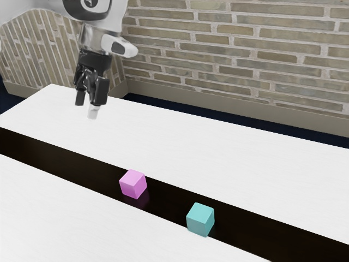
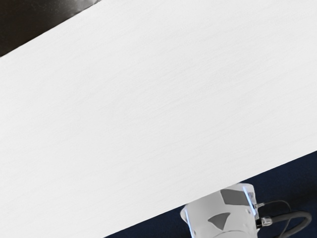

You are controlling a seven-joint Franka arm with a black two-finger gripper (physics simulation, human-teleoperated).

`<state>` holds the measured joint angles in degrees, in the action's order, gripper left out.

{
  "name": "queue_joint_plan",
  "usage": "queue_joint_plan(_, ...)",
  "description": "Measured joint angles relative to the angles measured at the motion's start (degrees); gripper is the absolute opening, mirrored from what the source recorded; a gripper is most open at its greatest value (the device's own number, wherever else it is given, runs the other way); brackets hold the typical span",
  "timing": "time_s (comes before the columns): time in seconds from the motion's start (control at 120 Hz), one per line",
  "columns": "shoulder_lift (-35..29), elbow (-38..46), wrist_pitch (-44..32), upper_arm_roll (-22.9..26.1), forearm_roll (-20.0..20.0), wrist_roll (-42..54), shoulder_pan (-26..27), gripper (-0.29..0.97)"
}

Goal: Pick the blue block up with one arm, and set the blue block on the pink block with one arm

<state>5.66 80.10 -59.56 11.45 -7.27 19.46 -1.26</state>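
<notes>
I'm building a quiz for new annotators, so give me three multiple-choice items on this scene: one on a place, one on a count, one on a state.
1. The pink block lies: A) toward the exterior view's left of the blue block; B) toward the exterior view's right of it; C) on top of it.
2. Blocks on the dark strip: A) one; B) two; C) three.
3. With the gripper above the white table, the blue block is: A) held; B) stacked on pink; C) resting on the strip.
Answers: 1 A, pink sits further to the exterior view's left; 2 B, one pink and one blue; 3 C, it rests apart from both gripper and pink block.
</notes>
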Motion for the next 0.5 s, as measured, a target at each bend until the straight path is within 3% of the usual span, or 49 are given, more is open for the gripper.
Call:
queue_joint_plan(0.208, 1.3, 1.2, -14.5, 0.5, 0.2, 9.8, -0.5, 0.68)
queue_joint_plan(0.342, 3.9, 5.2, -20.3, 0.7, 4.1, 18.9, 1.9, 0.68)
queue_joint_plan(0.5, 4.3, 14.0, -33.2, 1.1, 8.4, 30.6, 4.5, 0.68)
